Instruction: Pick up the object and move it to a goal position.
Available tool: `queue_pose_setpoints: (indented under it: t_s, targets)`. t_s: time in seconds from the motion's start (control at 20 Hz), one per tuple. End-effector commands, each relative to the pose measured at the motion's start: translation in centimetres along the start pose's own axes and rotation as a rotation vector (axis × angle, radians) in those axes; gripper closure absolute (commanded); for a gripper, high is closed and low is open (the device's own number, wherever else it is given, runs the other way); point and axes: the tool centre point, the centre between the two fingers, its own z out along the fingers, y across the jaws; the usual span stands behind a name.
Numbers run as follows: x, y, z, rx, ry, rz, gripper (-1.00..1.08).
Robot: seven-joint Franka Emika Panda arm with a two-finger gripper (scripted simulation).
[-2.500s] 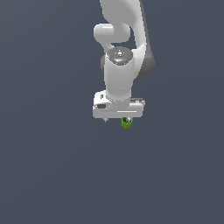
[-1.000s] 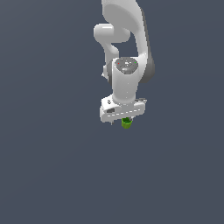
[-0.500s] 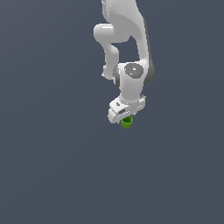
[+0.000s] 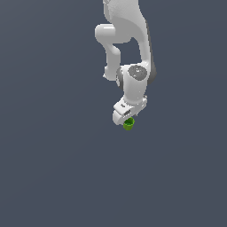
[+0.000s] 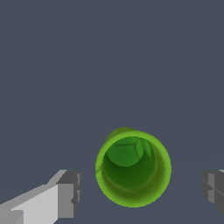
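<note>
Two grey fingers [image 5: 69, 194] of the end effector [image 5: 142, 190] are being held wide apart, with nothing gripped between them. The green cup [image 5: 133, 167] is being seen standing upright on the dark worktop [image 4: 53, 168], directly below the end effector [image 4: 127, 116] and centred in the gap, clear of both pads. Its long axis is running vertically, hollow mouth upward, so a straight descent and closing are being judged the likely next requirement.

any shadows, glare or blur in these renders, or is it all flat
Exterior view: sharp, soft shading on the white arm, no cast shadow or glare on the flat grey ground; the green cup is tiny under the gripper. Wrist view: cup crisp, its hollow shaded darker inside, no glare; open finger pads sharp but cut off by the frame.
</note>
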Motion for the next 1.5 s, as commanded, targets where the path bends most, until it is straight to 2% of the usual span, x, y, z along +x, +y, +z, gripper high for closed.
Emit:
queue_pose_setpoints:
  t_s: [0.0,0.85,0.9,1.45]
  targets:
    - [0.0,0.0,0.0,0.0,0.0,0.0,-0.92]
    - [-0.1,-0.1,5.1,0.0,0.0,-0.006,-0.92]
    - [-0.1,-0.1,5.1,0.0,0.0,-0.006,1.08]
    - [-0.1,0.0,4.9,-0.002,0.001,-0.005,1.08]
